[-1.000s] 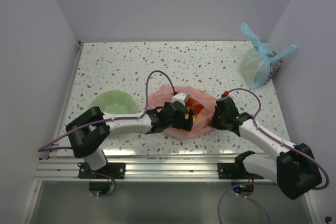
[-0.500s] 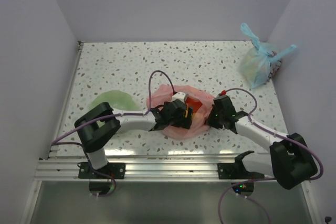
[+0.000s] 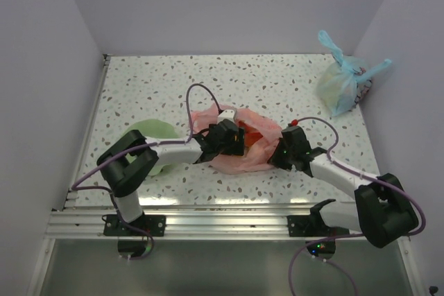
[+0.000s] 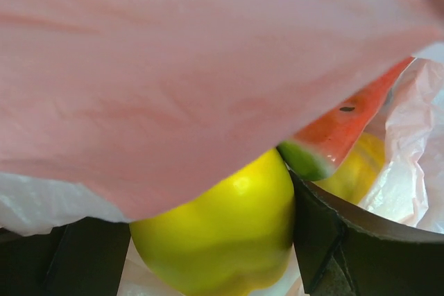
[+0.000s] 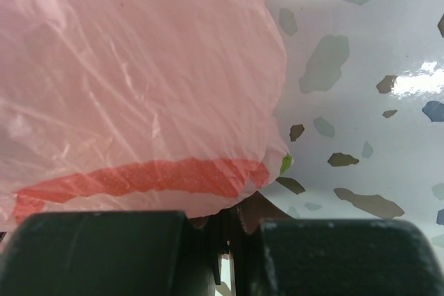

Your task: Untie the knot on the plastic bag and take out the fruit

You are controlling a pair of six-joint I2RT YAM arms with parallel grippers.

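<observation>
- The top view looks down from above and behind the arm bases, well back, taking in the whole tabletop (image 3: 277, 81), both arms and the bag (image 3: 239, 161).
- The left wrist view sits right against the bag. It peers under a pink fold at a yellow fruit (image 4: 222, 240) and a watermelon slice (image 4: 340, 129), with its own fingers (image 4: 361, 247) at the bottom corners.
- The right wrist view looks steeply down at the tabletop, close to the bag's side.
- All three views share the bag; the top and right wrist views also share the speckled tabletop.
</observation>
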